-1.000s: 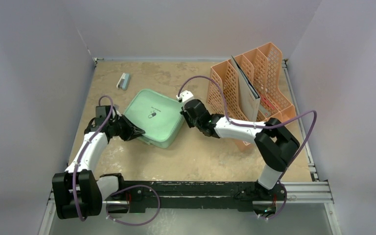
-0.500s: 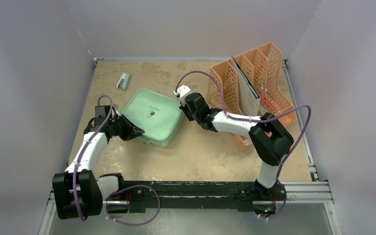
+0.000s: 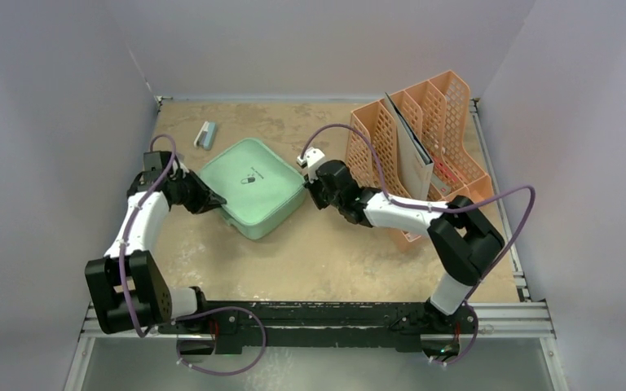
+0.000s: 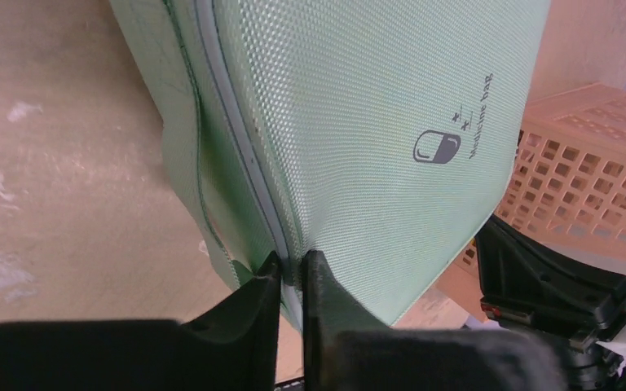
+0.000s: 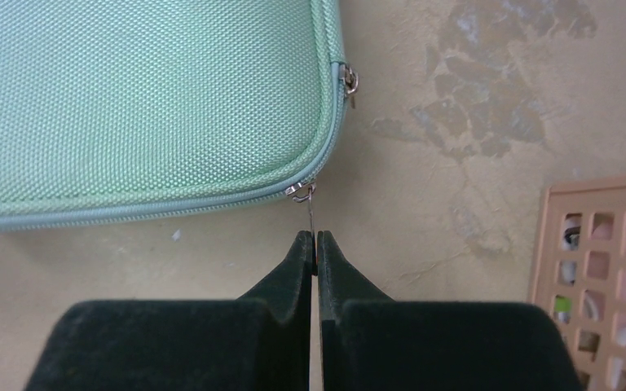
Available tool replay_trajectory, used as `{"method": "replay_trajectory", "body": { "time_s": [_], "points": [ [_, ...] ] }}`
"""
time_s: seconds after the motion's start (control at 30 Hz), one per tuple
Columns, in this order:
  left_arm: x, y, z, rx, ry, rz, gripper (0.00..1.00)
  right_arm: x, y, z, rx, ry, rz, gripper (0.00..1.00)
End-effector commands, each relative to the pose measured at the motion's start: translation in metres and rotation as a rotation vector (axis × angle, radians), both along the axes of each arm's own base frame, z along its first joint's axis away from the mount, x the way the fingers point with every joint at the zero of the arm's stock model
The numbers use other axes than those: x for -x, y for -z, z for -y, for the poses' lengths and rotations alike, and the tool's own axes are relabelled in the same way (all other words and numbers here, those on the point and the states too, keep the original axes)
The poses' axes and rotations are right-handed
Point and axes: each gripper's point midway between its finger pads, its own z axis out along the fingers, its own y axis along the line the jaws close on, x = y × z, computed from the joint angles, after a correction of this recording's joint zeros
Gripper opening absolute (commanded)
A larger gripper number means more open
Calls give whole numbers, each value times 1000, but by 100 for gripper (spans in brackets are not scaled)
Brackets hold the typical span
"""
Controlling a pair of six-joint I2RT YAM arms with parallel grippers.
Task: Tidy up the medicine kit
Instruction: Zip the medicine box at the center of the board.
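The medicine kit (image 3: 253,186) is a mint-green woven zip case with a pill icon, lying flat mid-table. It also shows in the left wrist view (image 4: 359,106) and the right wrist view (image 5: 130,98). My left gripper (image 3: 216,202) is shut on the kit's front-left edge and pinches the zipper seam (image 4: 292,265). My right gripper (image 3: 310,192) is at the kit's right corner, shut on a thin metal zipper pull (image 5: 310,210), its fingertips (image 5: 315,240) meeting just below the slider. A second slider (image 5: 349,81) sits further along the same edge.
A peach mesh file rack (image 3: 420,147) holding folders stands right of the kit, close behind my right arm, and also shows in the right wrist view (image 5: 603,277). A small grey-green object (image 3: 204,135) lies at the far left. Walls enclose the table on three sides.
The kit has shifted toward the far left and turned slightly. My left gripper moved back and left with its edge. My right gripper barely moved, still at the right corner.
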Motion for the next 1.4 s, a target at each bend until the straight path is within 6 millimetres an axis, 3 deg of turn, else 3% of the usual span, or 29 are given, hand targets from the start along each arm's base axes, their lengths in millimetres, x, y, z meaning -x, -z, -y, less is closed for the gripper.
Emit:
{"method": "replay_trajectory", "body": {
  "time_s": [0.0, 0.13, 0.23, 0.33, 0.57, 0.63, 0.7, 0.83, 1.03, 1.37],
  "points": [
    [-24, -40, -26, -133, 12, 113, 16, 14, -15, 2, -104, 72, -44, 0],
    [-19, -52, -27, -144, -16, 127, 46, 40, -15, -21, -136, 12, -75, 0],
    [-13, -60, -26, -148, -35, 163, 54, 54, -18, -35, -173, -15, -102, 0],
    [-10, -66, -13, -91, 5, 203, 53, 69, -19, -50, -189, -52, -146, 0],
    [-10, -64, 53, 143, 150, 249, 40, 90, -25, -67, -223, -100, -173, 0],
    [-7, -53, 75, 176, 190, 227, 38, 86, -25, -64, -201, -86, -149, 0],
    [-3, -36, 82, 186, 181, 180, 37, 83, -21, -58, -168, -64, -140, 0],
    [9, -5, 77, 167, 132, 102, 34, 69, -19, -40, -66, -46, -59, 0],
    [31, 38, 54, 16, 85, 7, 34, 43, -19, -17, -3, -18, -9, 0],
    [39, 52, 53, 10, 79, -37, 35, 7, -16, -11, 40, 8, 26, 0]
  ]
}}
